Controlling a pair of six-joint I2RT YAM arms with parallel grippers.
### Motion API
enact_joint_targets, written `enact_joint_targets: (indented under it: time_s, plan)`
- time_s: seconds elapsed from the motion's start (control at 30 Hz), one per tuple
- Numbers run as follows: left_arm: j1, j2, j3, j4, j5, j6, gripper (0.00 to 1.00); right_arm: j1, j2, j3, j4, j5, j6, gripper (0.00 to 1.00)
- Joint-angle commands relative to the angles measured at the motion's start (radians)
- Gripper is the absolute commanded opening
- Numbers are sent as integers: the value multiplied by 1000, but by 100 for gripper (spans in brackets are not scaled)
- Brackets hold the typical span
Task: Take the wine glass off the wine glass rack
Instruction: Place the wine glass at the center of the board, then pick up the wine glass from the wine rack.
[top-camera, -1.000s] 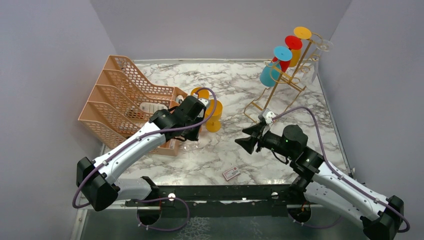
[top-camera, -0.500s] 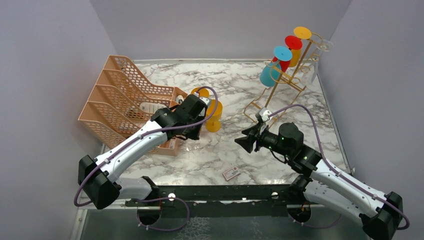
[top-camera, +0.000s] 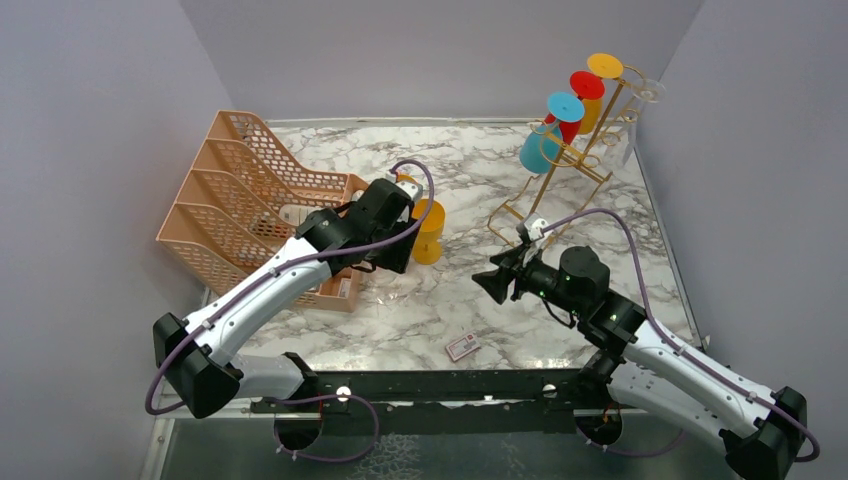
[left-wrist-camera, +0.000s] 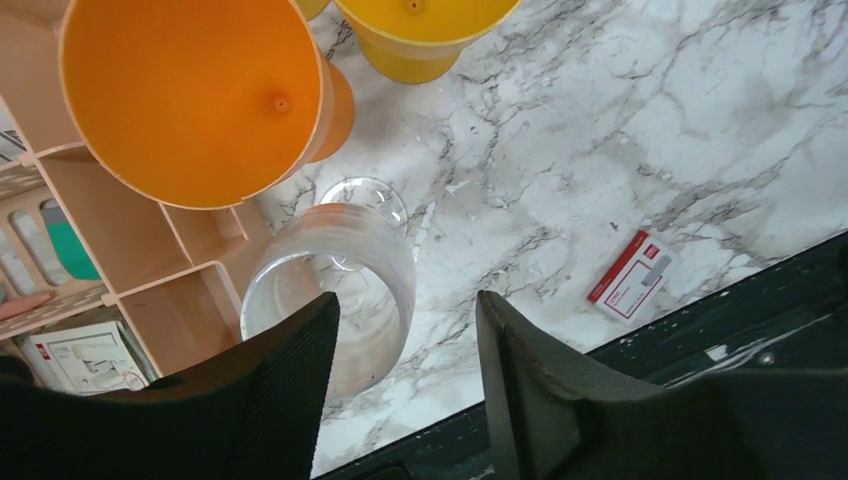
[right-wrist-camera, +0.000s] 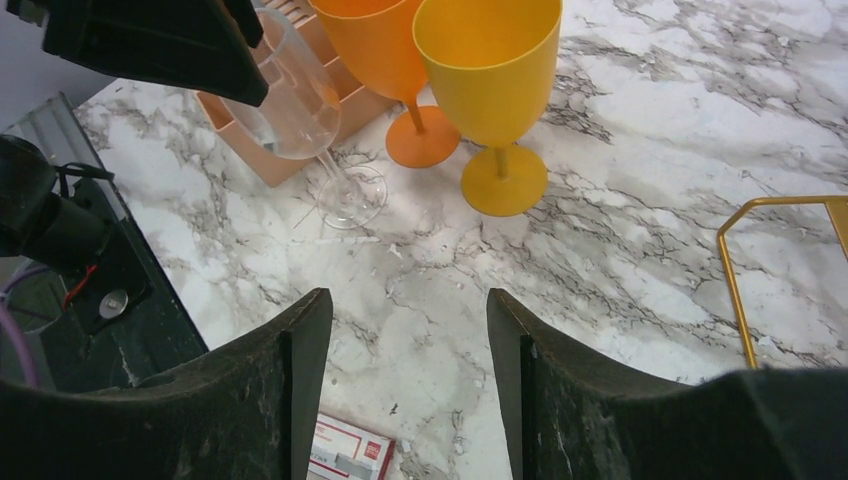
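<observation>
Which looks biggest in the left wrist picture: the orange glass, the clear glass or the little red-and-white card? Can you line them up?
1. orange glass: looks biggest, though it may simply sit nearer the camera.
2. clear glass: partly hidden behind a finger.
3. red-and-white card: clearly smallest.

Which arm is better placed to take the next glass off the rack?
Right. The right fingers are open and empty, and the rack stands on that side of the table. The left fingers are over the clear glass by the organizer, far from the rack.
</observation>
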Motion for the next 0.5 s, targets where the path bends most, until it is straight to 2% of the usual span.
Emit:
enact_joint_targets:
  time_s: [0.0,0.07,0.17,0.3,0.4,0.47]
  plan:
    - [-2,-33,78,-4,-39,3,60,-2,-12,8,-17,84,34,63]
    - [-2,-55,102,-1,-67,12,66,-3,-10,-2,-12,135,63,66]
    - [-2,-101,104,30,-144,37,80,-2,-1,-4,-31,246,152,71]
    - [2,-162,49,126,-291,85,97,-2,15,-19,-87,402,337,78]
    - [55,-160,56,155,-299,127,99,-2,36,-22,-85,457,352,85]
    - [159,-156,60,178,-272,140,99,-2,59,-17,-86,582,337,88]
